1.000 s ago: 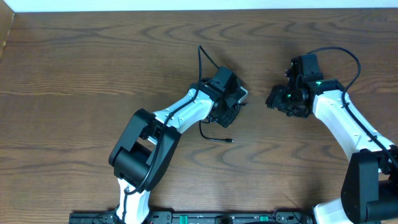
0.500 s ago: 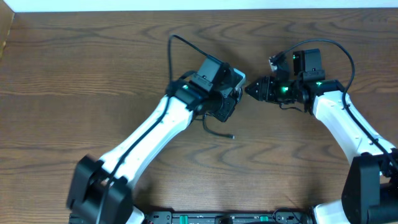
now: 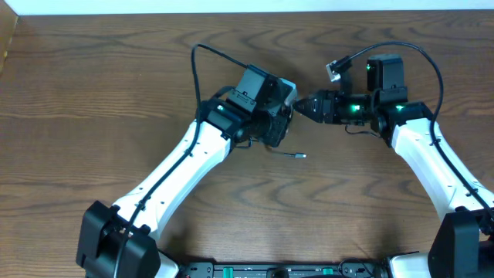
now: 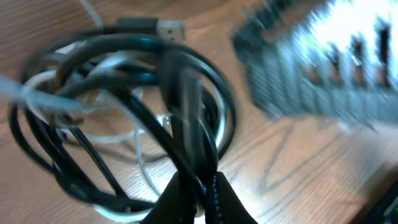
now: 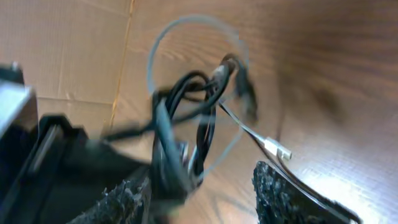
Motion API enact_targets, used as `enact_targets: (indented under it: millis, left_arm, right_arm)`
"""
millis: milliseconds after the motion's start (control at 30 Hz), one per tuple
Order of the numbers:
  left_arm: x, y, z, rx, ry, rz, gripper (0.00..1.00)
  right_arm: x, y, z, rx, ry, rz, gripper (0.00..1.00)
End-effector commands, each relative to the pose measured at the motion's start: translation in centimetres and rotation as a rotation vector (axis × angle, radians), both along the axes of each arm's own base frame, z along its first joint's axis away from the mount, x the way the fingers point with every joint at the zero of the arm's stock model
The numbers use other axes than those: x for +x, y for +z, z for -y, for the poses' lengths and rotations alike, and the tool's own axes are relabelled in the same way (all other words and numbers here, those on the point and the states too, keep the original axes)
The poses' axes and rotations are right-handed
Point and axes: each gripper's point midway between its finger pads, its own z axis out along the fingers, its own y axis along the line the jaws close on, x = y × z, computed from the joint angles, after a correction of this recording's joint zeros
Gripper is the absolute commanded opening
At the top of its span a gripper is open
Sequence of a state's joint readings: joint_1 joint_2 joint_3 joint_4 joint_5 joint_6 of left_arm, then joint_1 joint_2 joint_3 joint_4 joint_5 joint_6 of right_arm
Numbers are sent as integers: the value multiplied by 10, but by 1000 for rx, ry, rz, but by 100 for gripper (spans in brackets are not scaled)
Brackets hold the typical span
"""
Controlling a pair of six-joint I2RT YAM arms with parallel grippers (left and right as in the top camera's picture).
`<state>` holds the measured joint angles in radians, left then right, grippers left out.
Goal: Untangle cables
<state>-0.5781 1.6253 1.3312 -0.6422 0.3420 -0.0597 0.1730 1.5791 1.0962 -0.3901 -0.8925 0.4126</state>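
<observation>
- Cables [image 4: 118,106] are the job, but biggest first: the wooden bench [image 3: 93,85] lies below everything, and the bundle hangs above its middle, where my two arms meet.
- My left arm [image 3: 174,174] reaches in diagonally from the near left and my right arm [image 3: 432,158] from the right, wrists almost nose to nose.
- My left pincer [image 4: 198,186] is closed tight, with strands at the near side of the coil nipped between its tips. Overhead, that wrist hides most of the coil.
- My right pincer [image 5: 205,196] stands about half open with nothing between its pads, pointed at the coil just ahead.
- In the coil, the black cable [image 4: 221,99] makes several loops and the white cable [image 4: 37,87] threads through them. Blur stops me tracing the crossings, but the coil is held up off the bench.
- Smallest are a metal plug [image 4: 168,28] at the coil's far side, a small white plug [image 5: 278,148] on a thin lead, and a loose tail [image 3: 293,154] hanging in the air.
- I judge I'm taking a second hold. Next, the right pincer should close on a single strand, ideally a free end, then draw away from the left without cinching the loops.
</observation>
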Motion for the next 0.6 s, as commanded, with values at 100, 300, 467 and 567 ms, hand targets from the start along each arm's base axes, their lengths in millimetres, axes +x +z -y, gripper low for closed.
enact_targets:
  millis: [100,300,467,567]
  left_arm:
    - [18,5,-13,-54,155,-56,7]
    - [16,6,-11,-73,151,-73,7]
    - [11,8,-5,-104,127,-95,7]
    - [9,9,-3,-116,118,-104,7]
  right_arm:
    - [-11,5,-2,9,12,-34,47]
    - [-9,12,-18,11,47,33,53]
    - [-5,3,-30,-70,25,77,54]
    - [0,-8,-30,-143,-30,73,54]
